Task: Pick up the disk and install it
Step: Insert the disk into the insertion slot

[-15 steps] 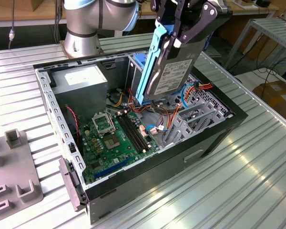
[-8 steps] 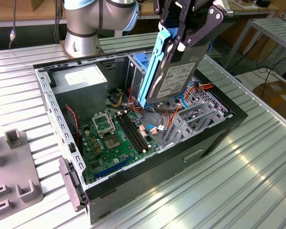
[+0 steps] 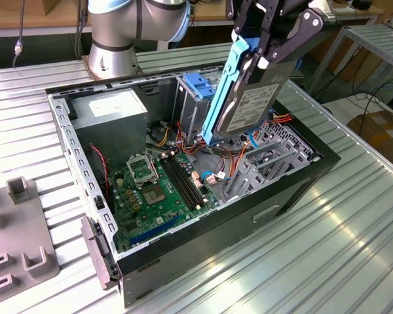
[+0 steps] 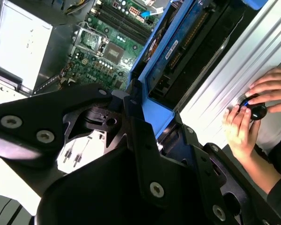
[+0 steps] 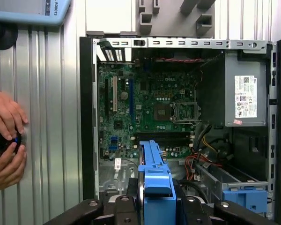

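Note:
My gripper (image 3: 262, 60) is shut on the upper end of the disk (image 3: 254, 104), a silver-grey drive with a white label and a blue carrier frame (image 3: 224, 85). The disk hangs tilted over the open computer case (image 3: 301, 180). Its lower end sits just above the drive bay area, near the orange cables. In the first wrist view the blue frame (image 5: 155, 183) stands edge-on between the black fingers (image 5: 129, 190), above the case. In the second wrist view the disk (image 4: 171, 56) runs away from the gripper (image 4: 154, 123) towards the motherboard.
Inside the case lie a green motherboard (image 3: 157, 186), a grey power supply box (image 3: 111, 114) and a blue-handled drive cage (image 3: 195, 88). A grey fixture (image 3: 19, 242) sits at the exterior view's left. A person's hands (image 5: 4, 140) rest on a black device beside the case.

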Available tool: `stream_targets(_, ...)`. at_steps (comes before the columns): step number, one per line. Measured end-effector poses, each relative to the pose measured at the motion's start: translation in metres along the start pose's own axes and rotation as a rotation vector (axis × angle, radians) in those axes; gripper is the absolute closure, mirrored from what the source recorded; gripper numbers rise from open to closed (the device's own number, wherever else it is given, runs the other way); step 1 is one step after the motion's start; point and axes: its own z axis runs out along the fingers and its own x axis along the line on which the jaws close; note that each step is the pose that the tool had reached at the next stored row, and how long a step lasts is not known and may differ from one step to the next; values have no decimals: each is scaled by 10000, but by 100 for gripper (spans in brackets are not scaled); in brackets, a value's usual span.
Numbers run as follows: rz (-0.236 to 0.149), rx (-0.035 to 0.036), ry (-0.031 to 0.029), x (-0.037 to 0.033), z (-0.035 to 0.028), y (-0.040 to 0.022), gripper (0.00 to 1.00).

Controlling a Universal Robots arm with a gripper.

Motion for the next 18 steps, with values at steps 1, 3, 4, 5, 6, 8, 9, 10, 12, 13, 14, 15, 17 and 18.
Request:
stream_targets(1,1,1,-2,5,7,-16,63)
stream_targets(3,1,0,0,27,25,-47,63)
stream_targets(4,1,0,-1,46,34,-56,63)
stream_targets(5,1,1,-2,71,44,-63,63)
stream_targets(6,-19,1,-1,114,68,-100,63)
stream_targets(8,-41,-1,-3,128,89,-150,63)
stream_targets(9,-47,-2,0,130,95,-177,63)
stream_targets(10,-50,-2,0,131,102,-203,63)
stream_targets(12,-56,-2,-2,136,119,-280,63)
stream_targets(13,-58,-2,-2,138,127,-312,63)
stream_targets(14,-60,-2,-1,140,134,-337,63)
stream_targets(15,-61,-2,-2,142,144,-371,63)
stream_targets(17,-61,-2,-2,147,164,-434,63)
stream_targets(18,-62,-2,-1,148,169,-452,63)
